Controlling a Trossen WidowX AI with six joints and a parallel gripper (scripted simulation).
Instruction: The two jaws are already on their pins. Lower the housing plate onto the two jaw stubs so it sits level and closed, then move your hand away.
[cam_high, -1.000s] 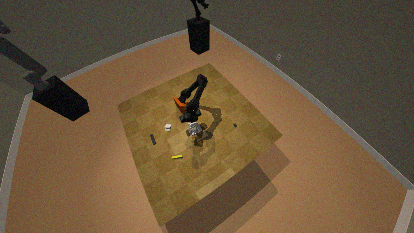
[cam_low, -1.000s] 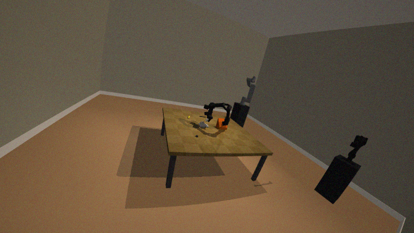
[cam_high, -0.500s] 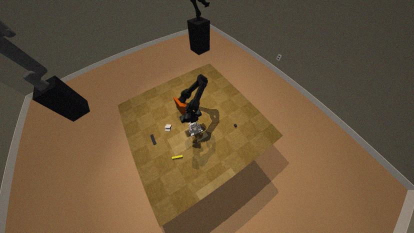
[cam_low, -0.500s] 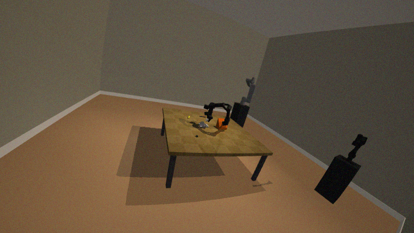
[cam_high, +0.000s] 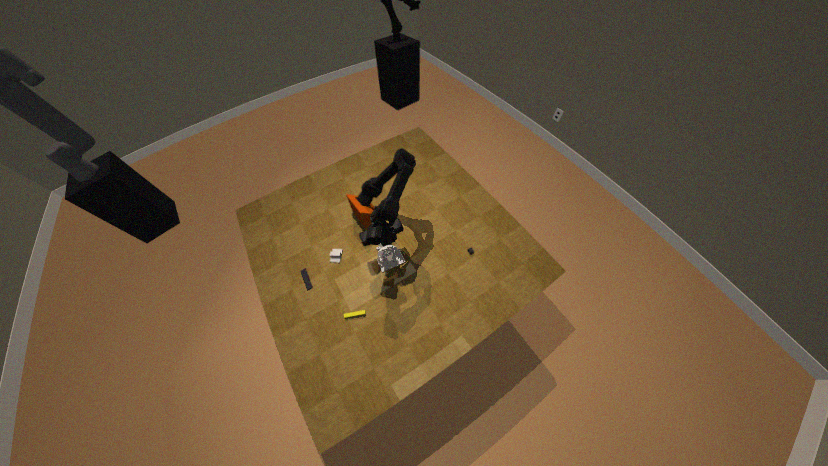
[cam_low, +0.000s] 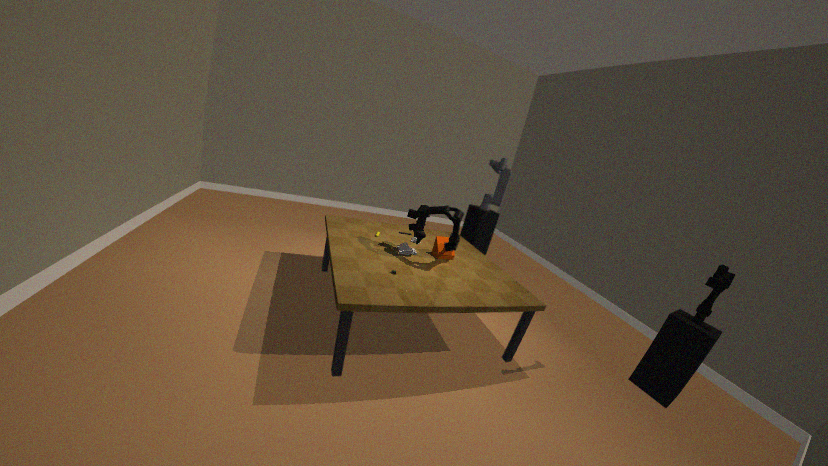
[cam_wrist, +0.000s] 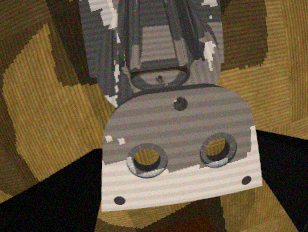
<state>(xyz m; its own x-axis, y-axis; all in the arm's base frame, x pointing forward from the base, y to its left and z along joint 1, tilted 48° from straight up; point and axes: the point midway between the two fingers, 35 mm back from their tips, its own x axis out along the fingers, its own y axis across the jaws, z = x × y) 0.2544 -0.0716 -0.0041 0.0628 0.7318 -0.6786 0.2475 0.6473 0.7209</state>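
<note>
The housing plate (cam_wrist: 180, 125) fills the lower middle of the wrist view. It is grey with a bright near edge, two large ring-edged holes and several small ones. My gripper (cam_wrist: 176, 147) (cam_low: 420, 239) is shut on it, with one black finger at each side. Wood shows through the large holes. A grey mechanism (cam_wrist: 207, 57) (cam_low: 405, 249) lies just beyond the plate's rounded edge. The two jaws cannot be told apart with certainty, and the stubs and pins cannot be made out. Whether the plate touches the mechanism cannot be told. The top and exterior views are too small to show this.
An orange block (cam_high: 360, 211) (cam_low: 443, 247) stands by the arm's base. A white piece (cam_high: 336, 255), a dark bar (cam_high: 305, 279) and a yellow bar (cam_high: 354, 314) (cam_low: 377, 234) lie on one side. A small dark block (cam_high: 470, 250) (cam_low: 393, 272) lies on the other.
</note>
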